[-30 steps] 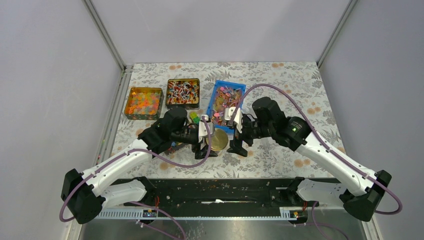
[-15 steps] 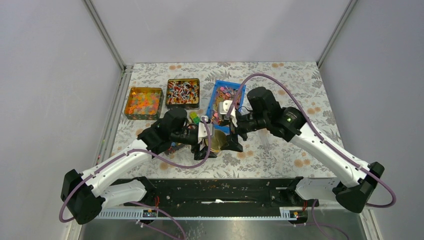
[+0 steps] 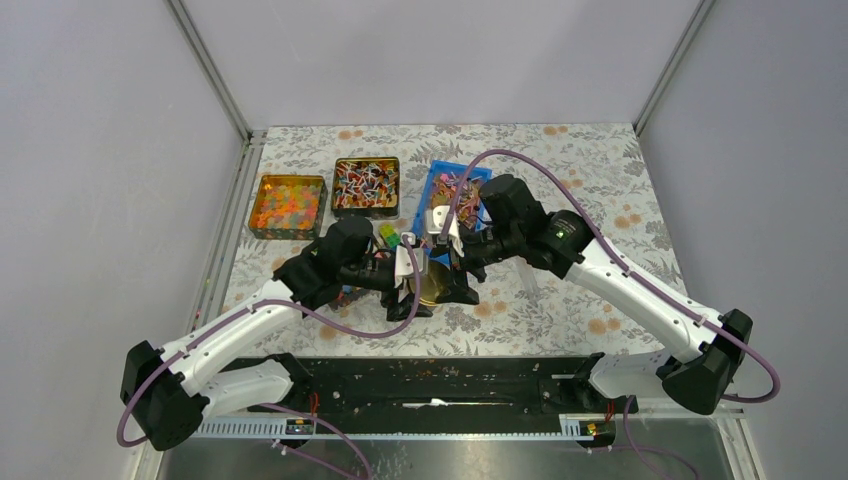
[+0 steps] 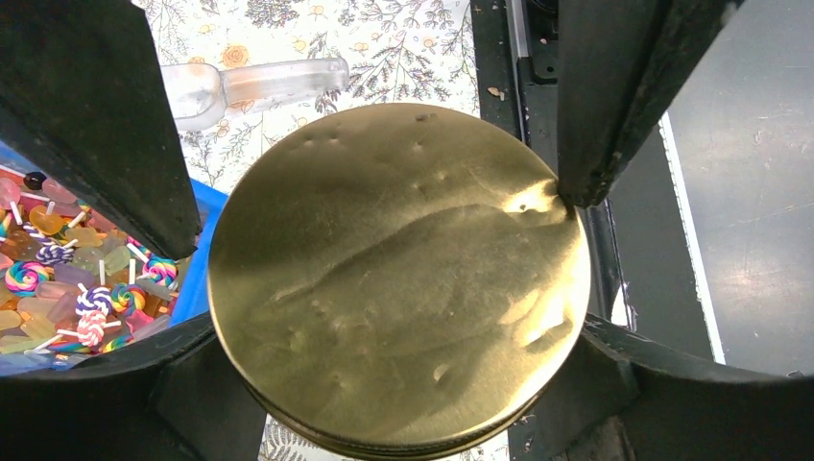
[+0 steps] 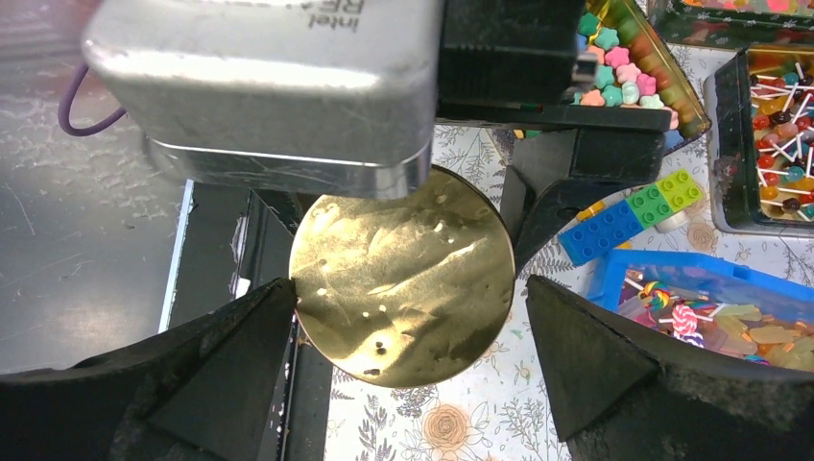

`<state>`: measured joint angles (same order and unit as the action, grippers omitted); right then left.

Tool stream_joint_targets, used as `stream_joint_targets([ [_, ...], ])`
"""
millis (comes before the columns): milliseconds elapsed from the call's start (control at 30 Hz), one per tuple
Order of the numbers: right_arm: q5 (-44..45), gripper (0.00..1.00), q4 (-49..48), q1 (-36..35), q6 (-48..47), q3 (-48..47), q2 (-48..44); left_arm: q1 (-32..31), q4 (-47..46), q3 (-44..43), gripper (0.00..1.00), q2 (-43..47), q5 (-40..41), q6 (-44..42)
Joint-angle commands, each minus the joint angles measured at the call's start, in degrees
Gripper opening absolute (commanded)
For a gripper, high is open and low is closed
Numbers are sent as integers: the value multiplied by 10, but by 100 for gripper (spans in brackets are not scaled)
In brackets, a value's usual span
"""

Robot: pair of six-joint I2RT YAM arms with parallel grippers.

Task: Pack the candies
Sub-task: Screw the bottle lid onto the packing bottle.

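A round gold tin [image 3: 436,285] with its lid on is held above the floral cloth at the front middle. My left gripper [image 3: 415,285] is shut on its sides; the tin fills the left wrist view [image 4: 394,279]. My right gripper [image 3: 456,278] is open and straddles the same tin [image 5: 403,279]. Its left fingertip [image 5: 274,307] touches the rim and the right one stands apart. Small mixed-colour candies fill a dark square tin [image 3: 365,185] and a blue tray [image 3: 452,195] behind the grippers. Up close they show white sticks [image 5: 778,106].
A tin of orange glossy balls [image 3: 288,205] stands at the back left. Green and blue toy bricks [image 5: 629,216] and a container of pastel flower blocks [image 5: 624,77] lie beside the left gripper. A clear plastic scoop [image 4: 250,86] lies right of the gold tin. A black rail [image 3: 430,375] runs along the front edge.
My right arm has swung a little left, bringing its open fingers around the gold tin. My left gripper has kept hold of the tin and stayed in place.
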<state>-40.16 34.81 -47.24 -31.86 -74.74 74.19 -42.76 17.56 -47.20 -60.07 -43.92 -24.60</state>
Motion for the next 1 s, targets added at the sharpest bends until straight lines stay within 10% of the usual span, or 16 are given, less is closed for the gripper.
stream_joint_targets([
  [0,-12,98,-2,-10,-16,-8,-2,2,-50,-6,62,18,-23,1],
  [967,25,84,-2,-18,-2,-4,12,5,-78,-12,62,15,-17,31],
])
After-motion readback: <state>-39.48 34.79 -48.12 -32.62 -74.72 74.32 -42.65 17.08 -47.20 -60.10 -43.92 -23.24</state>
